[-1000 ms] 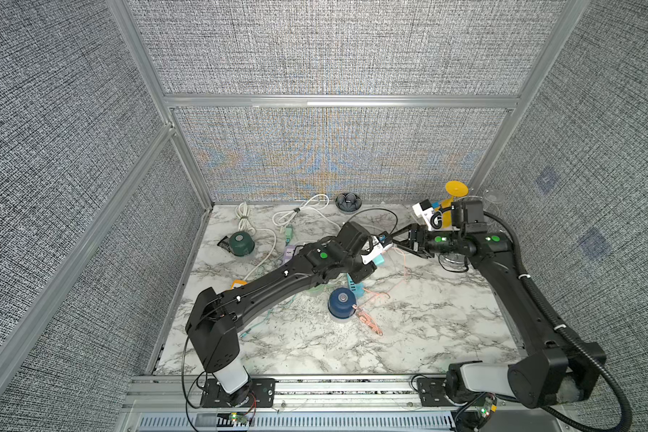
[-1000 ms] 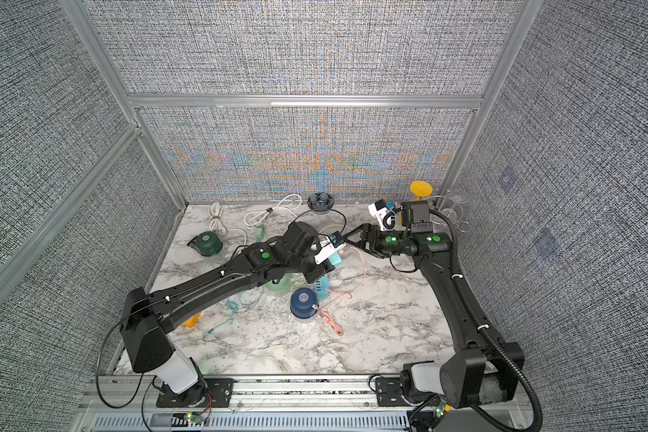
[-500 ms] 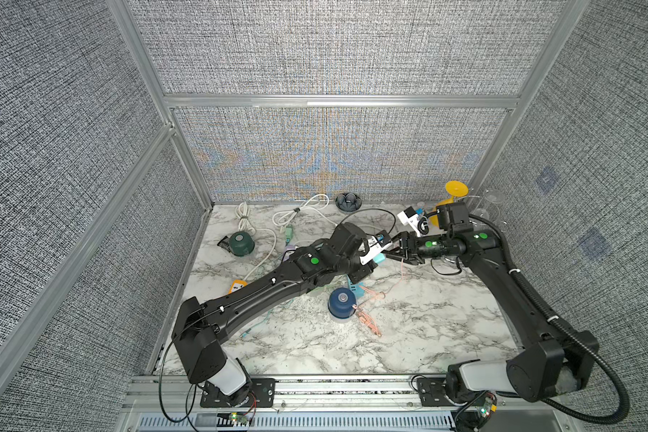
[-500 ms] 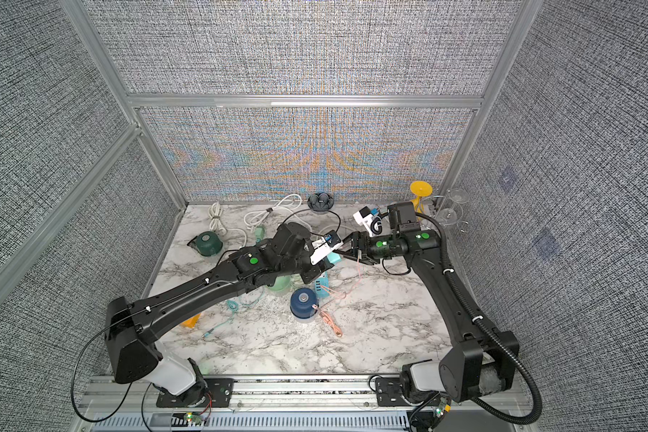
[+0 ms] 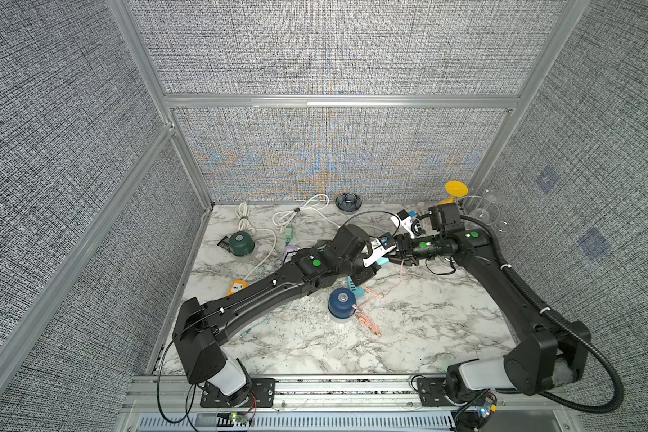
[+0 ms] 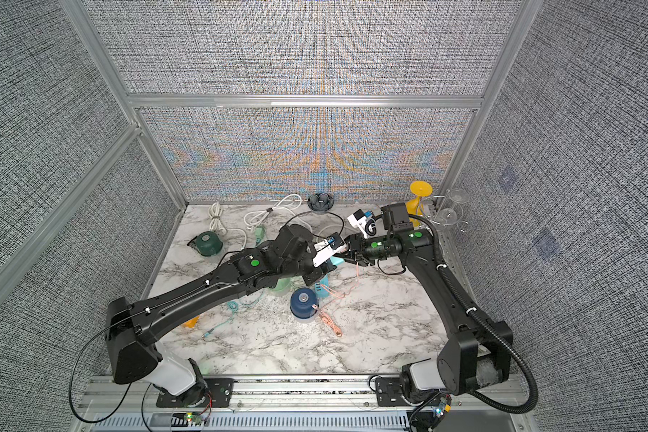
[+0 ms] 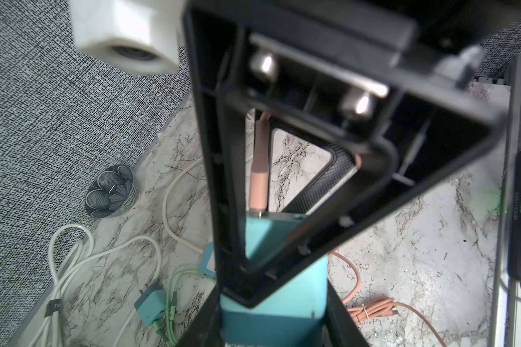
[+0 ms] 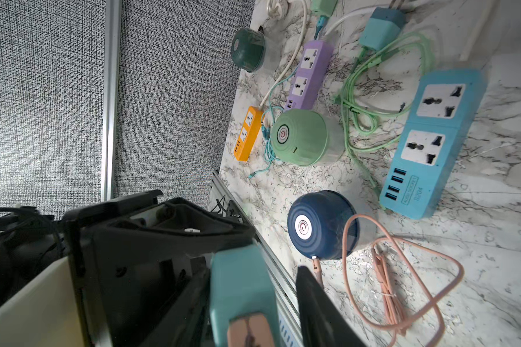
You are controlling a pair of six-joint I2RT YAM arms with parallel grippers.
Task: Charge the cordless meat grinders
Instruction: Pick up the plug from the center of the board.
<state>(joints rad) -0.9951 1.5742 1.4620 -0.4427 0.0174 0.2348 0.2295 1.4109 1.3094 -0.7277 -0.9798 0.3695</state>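
Observation:
My left gripper (image 7: 271, 324) is shut on a teal charger adapter (image 7: 271, 294) and holds it above the table's middle (image 5: 383, 263). A pink cable (image 8: 403, 270) runs from the adapter to the navy grinder (image 5: 341, 303) and looks plugged into its side. My right gripper (image 5: 397, 256) faces the left one. Its jaws straddle the adapter (image 8: 241, 285), and a gap shows beside one finger (image 8: 313, 300). The mint green grinder (image 8: 301, 136) lies under my left arm. The dark green grinder (image 5: 241, 243) stands at the back left.
Blue (image 8: 433, 144), purple (image 8: 312, 75) and orange (image 8: 248, 133) power strips lie around the mint grinder. A second teal adapter (image 8: 379, 27) with a green cable and white cords (image 5: 289, 217) lie behind. A petal dish (image 5: 348, 202) and a yellow stand (image 5: 455, 190) sit at the back wall.
My right gripper has moved left to the adapter and its jaws have narrowed around it. The left arm has shifted slightly and still holds the adapter.

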